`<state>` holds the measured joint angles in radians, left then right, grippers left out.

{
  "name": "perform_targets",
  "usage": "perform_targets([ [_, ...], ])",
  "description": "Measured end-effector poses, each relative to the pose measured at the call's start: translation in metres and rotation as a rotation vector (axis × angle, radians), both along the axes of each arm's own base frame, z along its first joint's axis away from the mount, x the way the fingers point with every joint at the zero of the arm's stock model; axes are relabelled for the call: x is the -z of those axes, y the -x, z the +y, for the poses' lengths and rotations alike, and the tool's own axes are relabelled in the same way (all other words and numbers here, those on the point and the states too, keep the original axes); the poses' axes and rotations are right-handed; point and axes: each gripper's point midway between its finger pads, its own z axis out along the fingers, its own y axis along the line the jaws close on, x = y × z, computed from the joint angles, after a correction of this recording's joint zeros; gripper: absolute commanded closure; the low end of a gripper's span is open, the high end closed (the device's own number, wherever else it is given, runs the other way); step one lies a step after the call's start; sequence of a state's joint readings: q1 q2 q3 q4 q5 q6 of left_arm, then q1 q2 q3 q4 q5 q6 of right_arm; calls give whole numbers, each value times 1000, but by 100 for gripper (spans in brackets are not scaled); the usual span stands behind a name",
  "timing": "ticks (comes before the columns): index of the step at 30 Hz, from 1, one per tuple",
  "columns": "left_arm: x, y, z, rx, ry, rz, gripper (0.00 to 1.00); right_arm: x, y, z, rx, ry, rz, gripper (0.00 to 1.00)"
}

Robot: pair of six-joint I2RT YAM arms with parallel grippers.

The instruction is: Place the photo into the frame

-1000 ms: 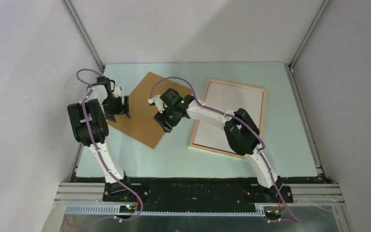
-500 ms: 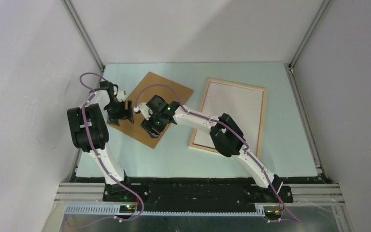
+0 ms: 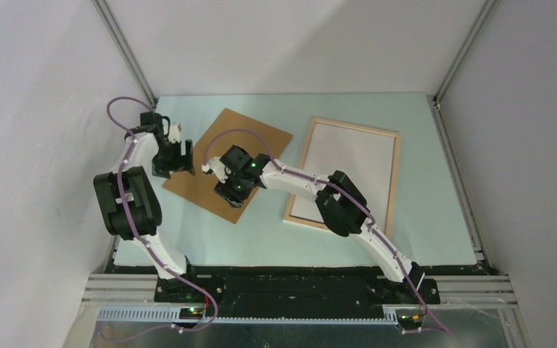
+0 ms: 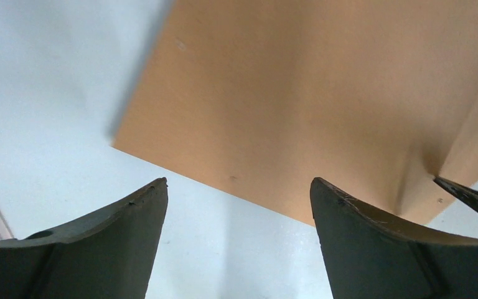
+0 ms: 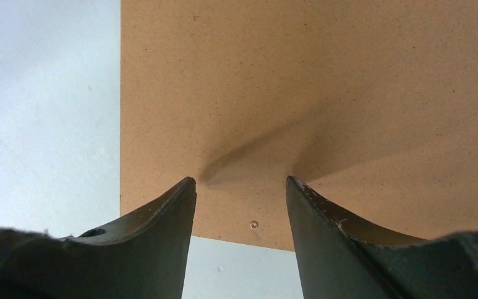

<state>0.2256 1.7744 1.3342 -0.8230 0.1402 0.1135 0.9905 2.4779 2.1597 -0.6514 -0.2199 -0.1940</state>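
Note:
The frame (image 3: pixel 394 170), thin pale wood rails, lies flat right of centre. A white sheet (image 3: pixel 348 170) fills it; I cannot tell whether that is the photo, since no picture side shows. My left gripper (image 3: pixel 180 161) (image 4: pixel 239 182) is open at the left edge of a brown board (image 3: pixel 243 141) (image 4: pixel 299 93), with the board's edge and table between its fingers. My right gripper (image 3: pixel 232 190) (image 5: pixel 241 179) is open, low over the board (image 5: pixel 323 75) near its front edge, with nothing held. A dark fingertip (image 4: pixel 470 194) of the right gripper shows in the left wrist view.
The pale blue-green table (image 3: pixel 421 232) is walled in by white panels on three sides. My right arm (image 3: pixel 341 203) crosses the near-left corner of the frame. The left arm (image 3: pixel 127 199) stands along the table's left edge.
My right gripper has moved left, over the board's right part near its front edge, and its jaws have narrowed a little. The left gripper has shifted slightly at the board's left edge.

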Motion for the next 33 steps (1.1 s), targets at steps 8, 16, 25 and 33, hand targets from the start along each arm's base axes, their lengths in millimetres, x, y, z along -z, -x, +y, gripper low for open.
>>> perform_targets([
  [8,-12,-24,15,-17,-60,-46,10,5,11,-43,18,102,-33,43],
  [16,10,-22,14,-17,-45,12,9,4,20,-91,11,153,-15,38],
  [25,26,-24,-19,22,42,49,9,-1,3,-133,180,139,137,26],
  [33,46,-24,-51,36,143,107,9,-4,-27,-166,372,74,256,25],
])
